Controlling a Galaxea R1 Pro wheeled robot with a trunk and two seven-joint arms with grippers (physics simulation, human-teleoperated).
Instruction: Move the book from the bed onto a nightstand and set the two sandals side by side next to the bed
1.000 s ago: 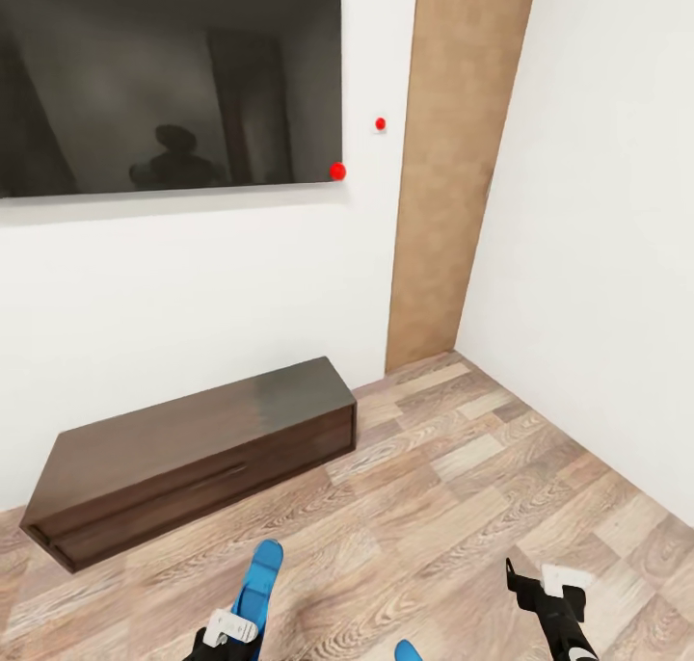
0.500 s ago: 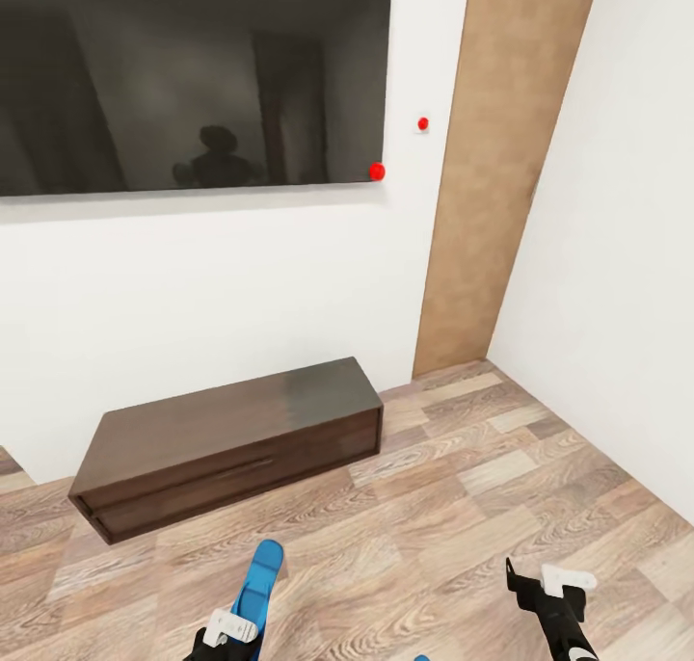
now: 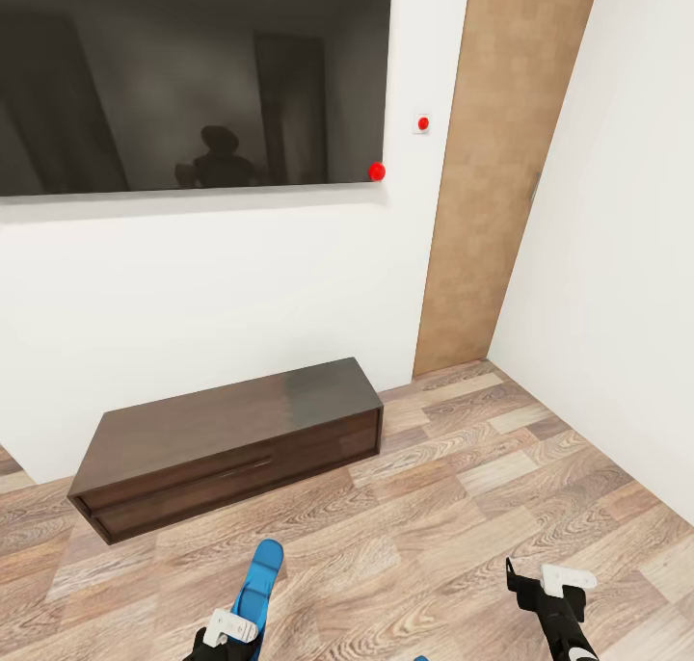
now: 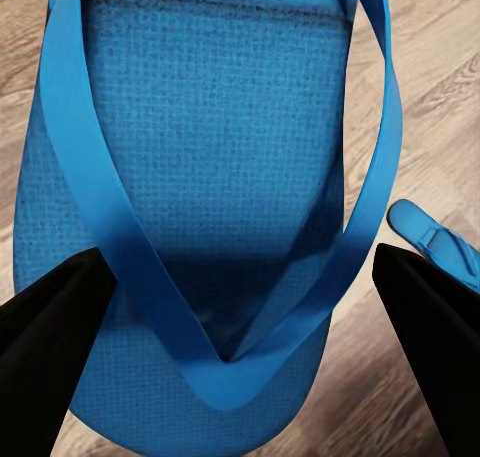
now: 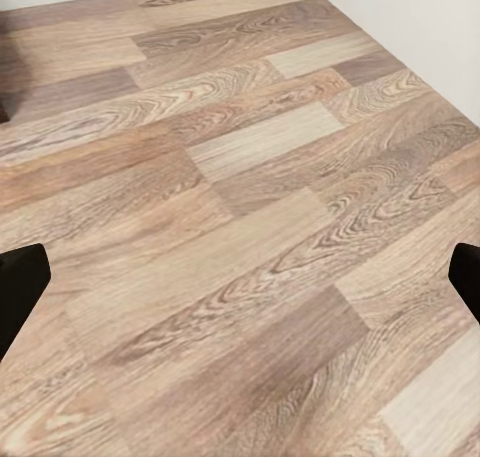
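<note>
Two bright blue sandals: one sandal [image 3: 260, 579] gripped in the left gripper [image 3: 229, 632], the other sandal [image 4: 438, 245] flat on the wood-plank floor [image 3: 463, 507]. Two grippers in all, counting the right gripper [image 3: 542, 576]. One long, low, dark brown bench [image 3: 231, 439] against the wall. One dark wall screen [image 3: 183, 73], carrying one dim reflected figure [image 3: 217, 160]. Two red dots: one corner dot [image 3: 377, 171] at the screen's lower edge, one plate dot [image 3: 423, 123] on a small white wall plate. One brown wooden door [image 3: 492, 160]. Two white walls, meeting at one corner.
</note>
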